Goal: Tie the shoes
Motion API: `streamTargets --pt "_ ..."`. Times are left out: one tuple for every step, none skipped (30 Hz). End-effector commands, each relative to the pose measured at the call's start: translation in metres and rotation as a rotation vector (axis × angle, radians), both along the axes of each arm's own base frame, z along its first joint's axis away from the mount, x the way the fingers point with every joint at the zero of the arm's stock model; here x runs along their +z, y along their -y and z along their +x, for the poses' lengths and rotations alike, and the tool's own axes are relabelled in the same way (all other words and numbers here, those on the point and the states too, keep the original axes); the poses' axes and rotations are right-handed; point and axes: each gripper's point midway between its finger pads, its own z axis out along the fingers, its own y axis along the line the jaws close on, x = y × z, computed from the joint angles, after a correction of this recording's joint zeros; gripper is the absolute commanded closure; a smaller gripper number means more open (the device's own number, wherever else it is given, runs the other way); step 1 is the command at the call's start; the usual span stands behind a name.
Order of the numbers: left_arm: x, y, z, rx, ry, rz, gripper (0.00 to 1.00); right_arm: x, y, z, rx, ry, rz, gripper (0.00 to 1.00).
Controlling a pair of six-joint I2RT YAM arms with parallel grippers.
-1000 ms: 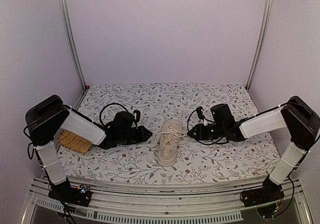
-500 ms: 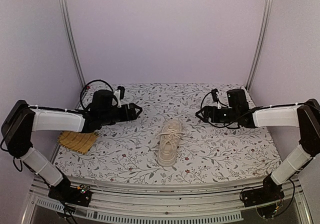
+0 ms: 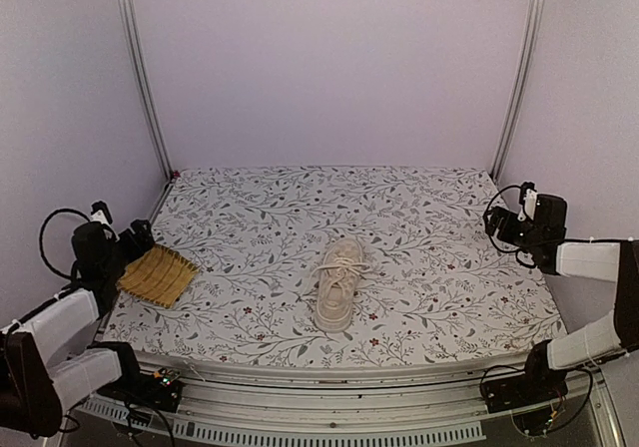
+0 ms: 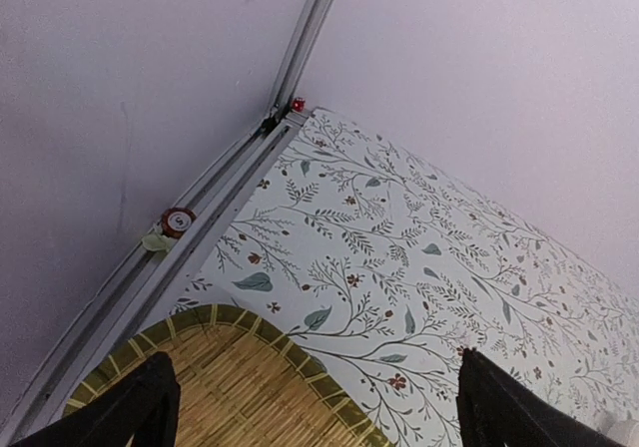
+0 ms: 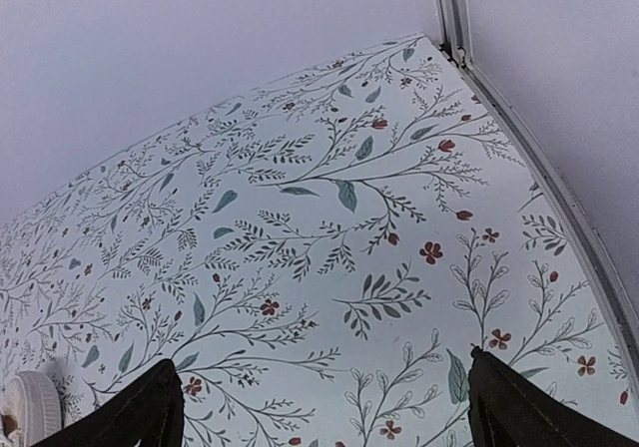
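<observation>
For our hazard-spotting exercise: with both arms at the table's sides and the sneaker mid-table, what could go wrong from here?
1. The cream lace-up sneaker lies loose, apart from the open left gripper and right gripper; tugging its pale laces may slide it.
2. The left gripper hangs over the yellow woven mat and could snag it reaching in.
3. The laces barely stand out, so a grasp may miss.

Floral-print tabletop [image 3: 429, 218]. Cream sneaker [image 3: 337, 285] sits near centre, lying lengthwise near-to-far. Yellow woven mat [image 3: 157, 275] lies flat at the left edge, well apart from the sneaker.
</observation>
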Motion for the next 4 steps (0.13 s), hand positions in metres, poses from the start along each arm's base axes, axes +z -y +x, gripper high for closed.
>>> streamTargets --pt "0.003 -0.01 -0.005 0.018 0.064 0.18 0.03 0.021 0.022 0.0 -0.096 0.14 -0.114 0.01" --pt "-0.001 -0.01 -0.004 0.016 0.058 0.189 0.03 0.021 0.025 -0.001 -0.108 0.149 -0.128 0.01" --pt "-0.005 -0.012 -0.003 0.027 0.051 0.189 0.03 0.02 0.027 -0.002 -0.118 0.155 -0.147 0.01" --pt "-0.008 -0.017 -0.003 0.054 0.046 0.183 0.03 0.017 0.03 -0.003 -0.133 0.158 -0.161 0.01"
